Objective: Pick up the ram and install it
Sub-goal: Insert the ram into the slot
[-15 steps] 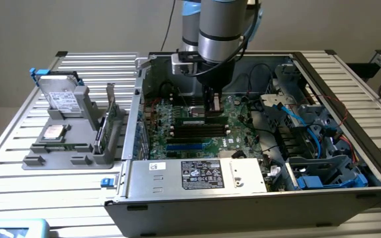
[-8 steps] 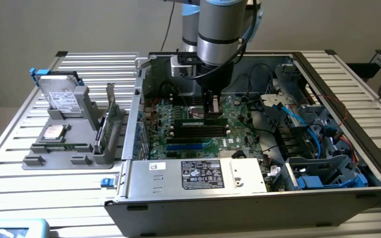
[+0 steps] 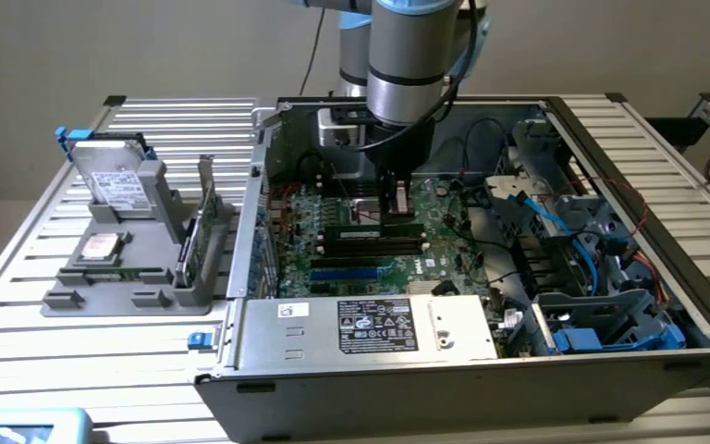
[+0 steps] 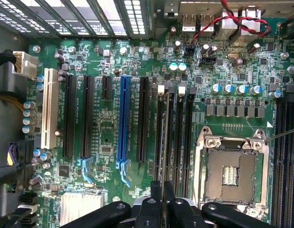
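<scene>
- Ram (image 3: 380,223): a green strip inside the case (image 3: 454,388), right at the tip of the gripper (image 3: 395,209). It lies parallel to the black slots (image 3: 373,246) and just beside them.
- Pickup looks done. The ram is over the board (image 3: 447,208), well apart from the holder (image 3: 108,301) on the exterior view's left.
- Seated or not: can't tell, because the strip's lower edge blends into the board. My read is that it sits at or just above a slot.
- Install is not done as far as the frames show, since the gripper is at the ram and no latch can be seen closed.
- Gripper state: in the wrist view the fingers (image 4: 156,197) are nearly together with only a thin gap. That reads as pinched on the ram's top edge, though the contact itself is hidden.
- Alignment: in the wrist view the gripper (image 4: 162,192) lines up with the run of the slots (image 4: 174,137), and the finger gap is parallel to them. The slot lengths that show look bare.
- Socket (image 4: 230,173), just beside those slots, is open with no chip in it.
- The holder carries a drive (image 3: 115,180), a chip (image 3: 100,246) and an upright card (image 3: 207,222), none of them near the gripper.
</scene>
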Motion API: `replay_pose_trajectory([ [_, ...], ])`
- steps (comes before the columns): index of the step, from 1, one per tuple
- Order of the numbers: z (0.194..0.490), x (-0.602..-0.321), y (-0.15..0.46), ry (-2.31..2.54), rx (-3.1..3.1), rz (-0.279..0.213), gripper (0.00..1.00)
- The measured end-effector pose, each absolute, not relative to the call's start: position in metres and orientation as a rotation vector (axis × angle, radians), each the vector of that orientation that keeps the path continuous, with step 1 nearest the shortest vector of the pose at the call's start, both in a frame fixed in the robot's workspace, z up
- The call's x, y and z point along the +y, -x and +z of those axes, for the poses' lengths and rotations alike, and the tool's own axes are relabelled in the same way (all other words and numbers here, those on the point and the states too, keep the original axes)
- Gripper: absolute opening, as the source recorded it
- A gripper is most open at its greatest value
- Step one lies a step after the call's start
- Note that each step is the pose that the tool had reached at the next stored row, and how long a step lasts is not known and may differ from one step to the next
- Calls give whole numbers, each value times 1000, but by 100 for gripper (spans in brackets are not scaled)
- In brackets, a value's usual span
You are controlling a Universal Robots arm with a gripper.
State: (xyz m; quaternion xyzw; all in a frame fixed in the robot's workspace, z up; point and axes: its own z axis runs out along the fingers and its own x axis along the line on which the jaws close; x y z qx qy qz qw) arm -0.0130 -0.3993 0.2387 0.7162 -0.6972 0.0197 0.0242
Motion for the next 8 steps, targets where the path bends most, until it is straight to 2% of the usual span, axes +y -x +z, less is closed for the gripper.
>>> replay_pose_trajectory([
  [8,236,-399,13,-2220,-2154,61,14],
])
